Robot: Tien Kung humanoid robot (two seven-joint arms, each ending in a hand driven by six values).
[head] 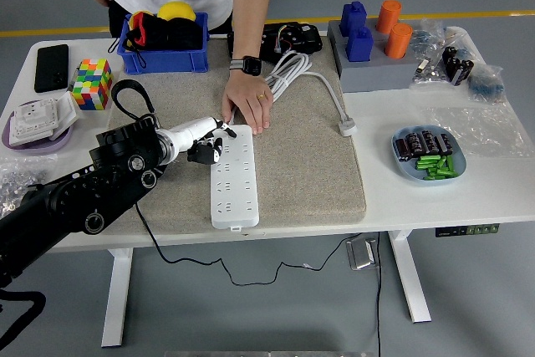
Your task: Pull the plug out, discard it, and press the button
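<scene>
White table [393,198] over grey floor with a yellow line at the far side. Beige mat [301,165] across the table's middle. Person standing at the far edge, one hand [247,106] with a wristwatch pressed flat on the far end of the strip. Left arm, black, entering from the lower left. White power strip [232,180] lying lengthwise on the mat, near end by the table's front edge; its white cord [292,68] coiled beyond the person's hand, running to a white plug [346,128] lying free at the mat's right edge. Left hand [203,138] at the strip's far left corner, just beside the person's hand, fingers curled against the strip; whether they hold anything cannot be told. Blue bin [163,52] holding black, red and yellow items, far left of the mat. Grey block [372,73] with blue and orange pieces, far right. Blue dish [405,165] of black and green cells, right. Lilac dish [33,135] with a white socket plate, left. Colour cube [91,84]. Black phone [50,67]. Clear bags at both table ends. No legible writing.
</scene>
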